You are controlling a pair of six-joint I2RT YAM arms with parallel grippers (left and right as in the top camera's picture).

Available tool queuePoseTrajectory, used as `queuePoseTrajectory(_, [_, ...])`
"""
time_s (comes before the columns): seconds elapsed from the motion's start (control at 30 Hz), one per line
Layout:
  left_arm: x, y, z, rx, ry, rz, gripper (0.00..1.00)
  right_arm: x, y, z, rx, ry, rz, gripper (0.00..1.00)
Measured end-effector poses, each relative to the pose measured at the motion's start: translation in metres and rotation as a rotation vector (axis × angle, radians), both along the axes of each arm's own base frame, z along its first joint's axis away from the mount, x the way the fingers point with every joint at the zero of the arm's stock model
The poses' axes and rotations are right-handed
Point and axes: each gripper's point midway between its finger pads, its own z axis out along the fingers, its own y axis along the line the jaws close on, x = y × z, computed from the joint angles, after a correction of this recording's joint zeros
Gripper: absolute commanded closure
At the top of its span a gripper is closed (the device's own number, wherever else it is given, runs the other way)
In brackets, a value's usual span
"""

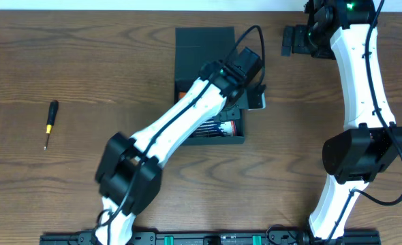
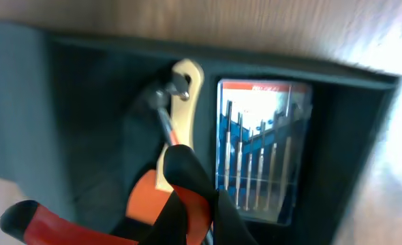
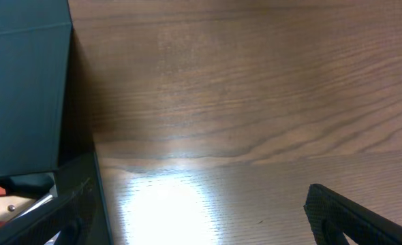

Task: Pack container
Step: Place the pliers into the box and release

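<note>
The left tool (image 1: 249,85) hangs over the open container (image 1: 211,141), which sits directly beneath it. Its wrist view is blurred, and I cannot tell whether the tool is released, clenched or grasping something.

Closest under it, a black shape (image 2: 187,197) fills the low middle of that view. Whether it belongs to the tool or to something in the box is unclear. Touching that shape is an orange piece (image 2: 141,201), and further out to the side lies a red handle with a black tip (image 2: 58,224).

A little ahead of the tool, a pale wooden-handled item (image 2: 189,112) lies inside the container, with a clear case (image 2: 262,150) of slim metal drivers just beside it. Past these is the container's far wall, then the brown worktop (image 1: 85,54), with the opened lid off to one side.

Further off, clear of the container and near the lid's corner, the right tool (image 1: 291,41) is released. Its finger (image 3: 351,218) sits wide at the frame's edge, with bare worktop in front of it.

Farthest from both tools, well apart on the container's other side, a yellow-and-black screwdriver (image 1: 50,122) lies alone on the worktop.
</note>
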Motion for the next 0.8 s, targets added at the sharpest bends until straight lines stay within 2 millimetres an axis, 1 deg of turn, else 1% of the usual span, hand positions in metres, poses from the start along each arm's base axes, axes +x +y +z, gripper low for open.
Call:
queuePoseTrajectory(0.13, [0.010, 0.015, -0.028, 0.059, 0.038, 0.016, 0.94, 0.000, 0.000, 0.000, 0.000, 0.000, 0.000, 0.01])
queuePoseTrajectory(0.2, [0.016, 0.024, -0.036, 0.075, 0.048, 0.022, 0.94, 0.000, 0.000, 0.000, 0.000, 0.000, 0.000, 0.01])
queuePoseTrajectory(0.23, [0.019, 0.029, -0.038, 0.081, 0.051, 0.028, 0.91, 0.000, 0.000, 0.000, 0.000, 0.000, 0.000, 0.01])
queuePoseTrajectory(0.27, [0.021, 0.032, -0.038, 0.084, 0.051, 0.030, 0.78, 0.000, 0.000, 0.000, 0.000, 0.000, 0.000, 0.01])
queuePoseTrajectory(0.3, [0.025, 0.037, -0.038, 0.086, 0.050, 0.032, 0.69, 0.000, 0.000, 0.000, 0.000, 0.000, 0.000, 0.01])
queuePoseTrajectory(0.33, [0.029, 0.042, -0.038, 0.089, 0.046, 0.047, 0.27, 0.000, 0.000, 0.000, 0.000, 0.000, 0.000, 0.01])
queuePoseTrajectory(0.37, [0.031, 0.045, -0.038, 0.091, 0.045, 0.048, 0.02, 0.000, 0.000, 0.000, 0.000, 0.000, 0.000, 0.01])
queuePoseTrajectory(0.43, [0.035, 0.051, -0.038, 0.093, 0.045, 0.070, 0.02, 0.000, 0.000, 0.000, 0.000, 0.000, 0.000, 0.01])
queuePoseTrajectory(0.53, [0.037, 0.054, -0.036, 0.083, 0.041, 0.119, 0.02, 0.000, 0.000, 0.000, -0.001, -0.001, 0.000, 0.01])
queuePoseTrajectory(0.6, [0.035, 0.055, -0.029, 0.069, 0.037, 0.163, 0.02, 0.001, 0.000, 0.000, -0.001, -0.005, -0.001, 0.01])
queuePoseTrajectory(0.63, [0.033, 0.056, -0.022, 0.063, 0.033, 0.183, 0.02, 0.002, 0.000, 0.001, -0.001, -0.007, -0.001, 0.01])
queuePoseTrajectory(0.7, [0.030, 0.064, 0.000, 0.058, 0.004, 0.223, 0.02, 0.002, 0.000, 0.001, -0.002, -0.010, -0.001, 0.01])
queuePoseTrajectory(0.77, [0.027, 0.078, 0.034, 0.044, -0.051, 0.280, 0.02, 0.003, 0.000, 0.001, -0.001, -0.012, -0.001, 0.01])
queuePoseTrajectory(0.8, [0.025, 0.088, 0.055, 0.032, -0.085, 0.318, 0.02, 0.003, 0.000, 0.001, -0.001, -0.012, -0.001, 0.01])
